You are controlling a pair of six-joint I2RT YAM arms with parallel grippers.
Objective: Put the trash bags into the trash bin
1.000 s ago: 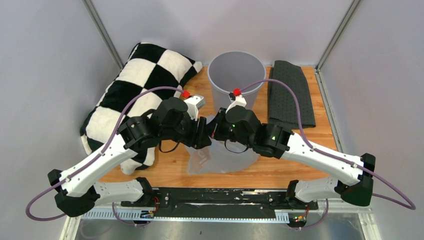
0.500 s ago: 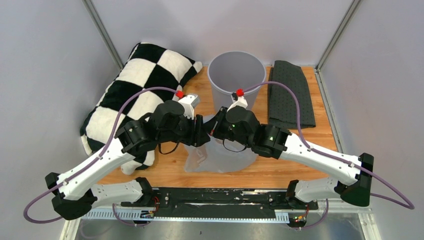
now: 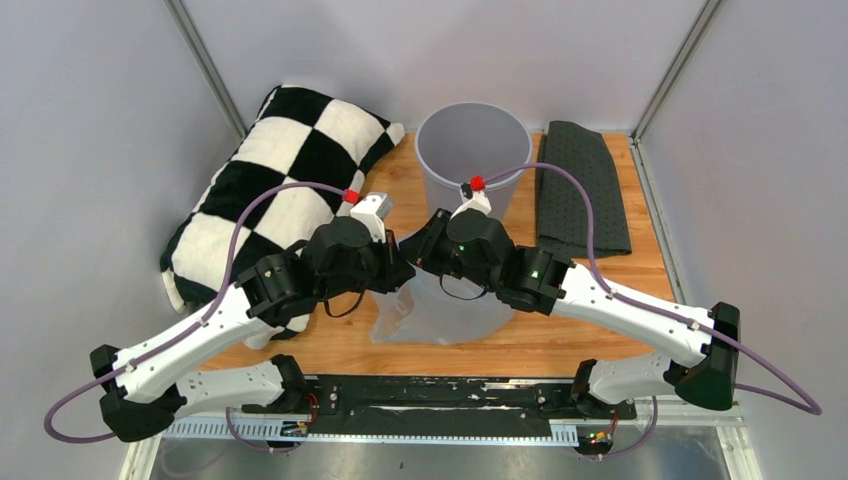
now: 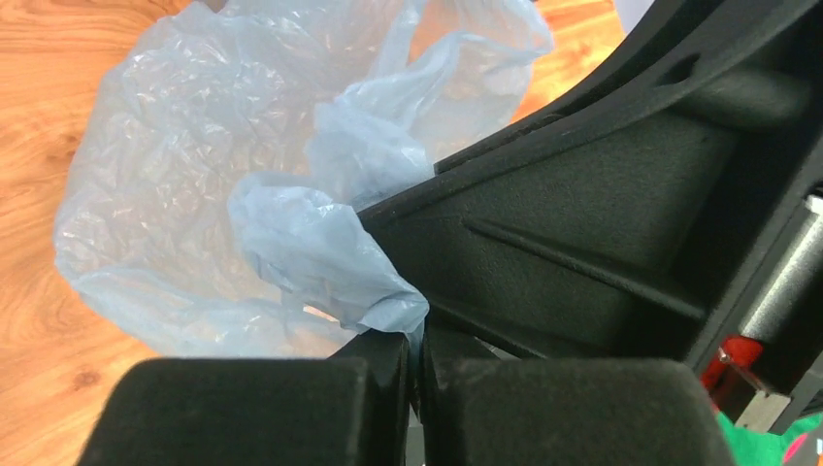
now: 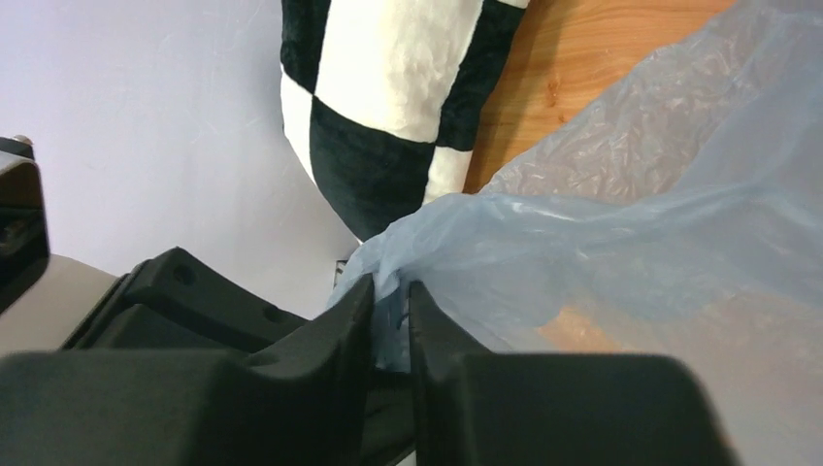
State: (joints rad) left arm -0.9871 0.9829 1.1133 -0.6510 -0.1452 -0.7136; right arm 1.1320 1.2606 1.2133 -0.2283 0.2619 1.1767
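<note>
1. The trash bag (image 3: 445,318), thin pale blue plastic, is seen hanging from between the two grippers down onto the wooden table (image 3: 340,345). It lies in front of the trash bin (image 3: 432,175) and is not yet inside it.
2. The left gripper (image 4: 415,342) is shown with its jaws pressed together on a bunched fold of the bag. The right gripper (image 5: 390,296) is just being opened on another fold.
3. Only a small pinch of film is held by the left gripper, so the slippery plastic could be pulled free if the arms are lifted unevenly.
4. The film could be torn if it is stretched tight between the two grippers.
5. The two wrists are crowded close together, so a collision could be caused by a careless turn.
6. The bin could be knocked or tipped by an arm, or the trailing bag could be caught on its rim instead of dropping in.
7. The checkered pillow (image 3: 285,165), just to the left, could be brushed by the left arm.
</note>
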